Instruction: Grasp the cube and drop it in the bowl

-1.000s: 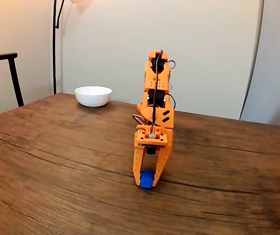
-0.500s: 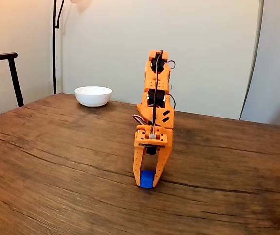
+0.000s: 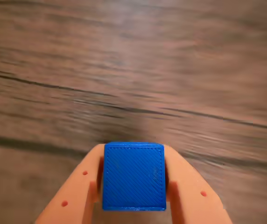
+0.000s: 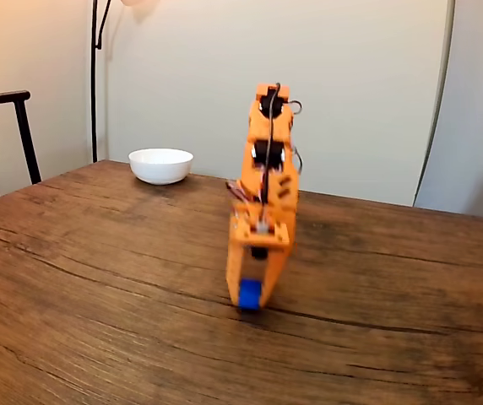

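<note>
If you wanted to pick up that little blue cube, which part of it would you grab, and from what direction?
Probably the way it is held here: the cube has flat, parallel faces, so the two orange fingers press on opposite side faces, one on each side. The gripper comes at a slant from above, fingertips angled down toward the wooden table, which suits something so small sitting low on the table.

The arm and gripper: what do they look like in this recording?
The arm is bright orange printed plastic in blocky segments, with dark motor housings between them and thin dark cables looping along its side. The gripper has two flat orange fingers that taper toward the tips, each dotted with small round holes.
</note>
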{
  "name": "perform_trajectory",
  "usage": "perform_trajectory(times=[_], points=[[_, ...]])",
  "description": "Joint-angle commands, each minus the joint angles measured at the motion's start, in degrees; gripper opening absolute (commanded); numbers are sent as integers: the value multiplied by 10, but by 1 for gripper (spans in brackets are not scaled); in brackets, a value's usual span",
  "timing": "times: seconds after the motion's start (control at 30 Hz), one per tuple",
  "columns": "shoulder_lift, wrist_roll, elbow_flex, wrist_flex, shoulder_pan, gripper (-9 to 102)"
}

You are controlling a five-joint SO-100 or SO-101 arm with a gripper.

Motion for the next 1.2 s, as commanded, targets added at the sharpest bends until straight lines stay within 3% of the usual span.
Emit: perform_trajectory(times=[0.0, 0.97, 1.17], points=[[91, 32, -51, 94, 21, 4], [354, 42, -65, 526, 117, 4], [392, 85, -64, 614, 163, 4]])
